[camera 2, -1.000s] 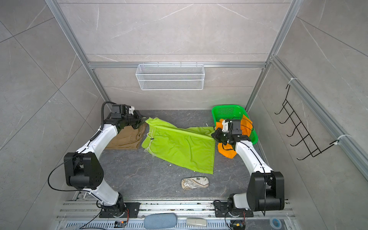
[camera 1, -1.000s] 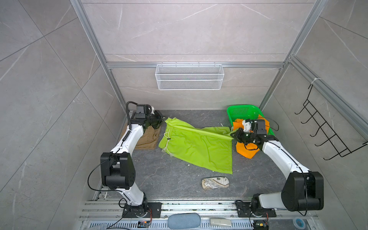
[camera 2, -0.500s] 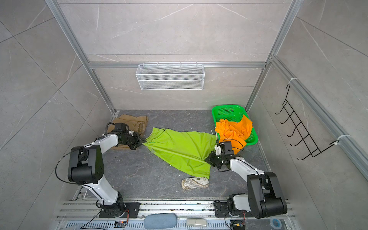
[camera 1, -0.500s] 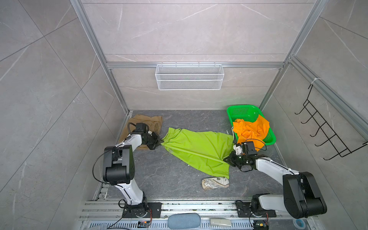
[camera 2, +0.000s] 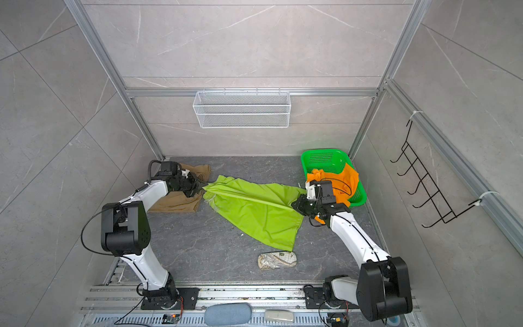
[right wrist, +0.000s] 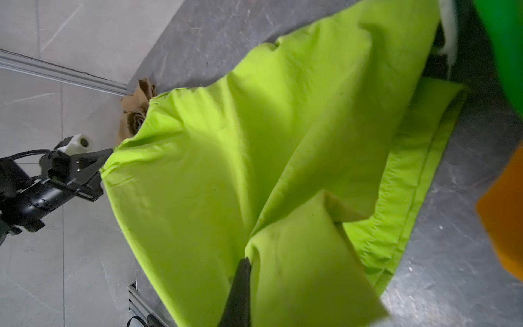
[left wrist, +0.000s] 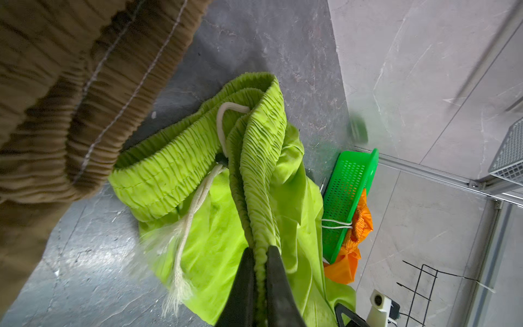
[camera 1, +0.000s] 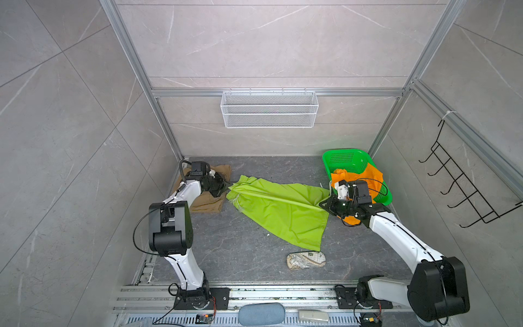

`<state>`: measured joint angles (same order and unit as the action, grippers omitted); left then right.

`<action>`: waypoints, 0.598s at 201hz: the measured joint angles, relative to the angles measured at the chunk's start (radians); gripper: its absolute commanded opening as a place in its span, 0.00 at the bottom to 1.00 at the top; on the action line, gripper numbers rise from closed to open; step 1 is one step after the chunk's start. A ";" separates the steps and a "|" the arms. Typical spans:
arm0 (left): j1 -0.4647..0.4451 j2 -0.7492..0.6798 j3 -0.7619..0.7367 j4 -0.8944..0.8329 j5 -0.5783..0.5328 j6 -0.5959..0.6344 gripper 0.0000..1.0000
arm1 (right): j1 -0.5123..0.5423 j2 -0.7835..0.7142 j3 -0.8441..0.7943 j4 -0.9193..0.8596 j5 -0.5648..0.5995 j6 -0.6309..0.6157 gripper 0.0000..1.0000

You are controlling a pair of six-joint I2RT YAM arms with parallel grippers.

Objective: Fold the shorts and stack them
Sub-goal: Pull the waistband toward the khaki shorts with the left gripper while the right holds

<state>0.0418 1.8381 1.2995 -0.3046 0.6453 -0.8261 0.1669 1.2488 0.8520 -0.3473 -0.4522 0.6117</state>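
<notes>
The left gripper pinches the gathered elastic waistband of the lime green shorts. In the left wrist view its two black fingers are pressed together on the ruched cloth, and a white drawstring hangs loose beside them. The right gripper is closed on the opposite end of the same garment; the right wrist view shows one dark finger, with cloth bunched over the rest.

In both top views the lime green shorts stretch across the middle of the table. A raised crease runs from one gripper to the other, and the rest of the cloth spreads toward the front edge.

The tan shorts lie in the far left corner, partly under the left arm. The orange shorts hang over the rim of the green basket in the far right corner, behind the right gripper. A patterned pouch rests near the front edge, just in front of the lime hem.
</notes>
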 measured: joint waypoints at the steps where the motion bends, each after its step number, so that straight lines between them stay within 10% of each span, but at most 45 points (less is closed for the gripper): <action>1: 0.000 0.001 0.000 0.000 0.000 0.000 0.00 | 0.001 -0.001 0.000 0.000 0.000 0.000 0.00; 120: -0.008 0.181 -0.053 0.061 -0.016 -0.011 0.00 | 0.062 0.290 -0.144 0.081 0.043 0.014 0.00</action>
<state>0.0334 2.0193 1.2465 -0.2440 0.6289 -0.8375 0.2287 1.5391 0.7078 -0.2661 -0.4088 0.6254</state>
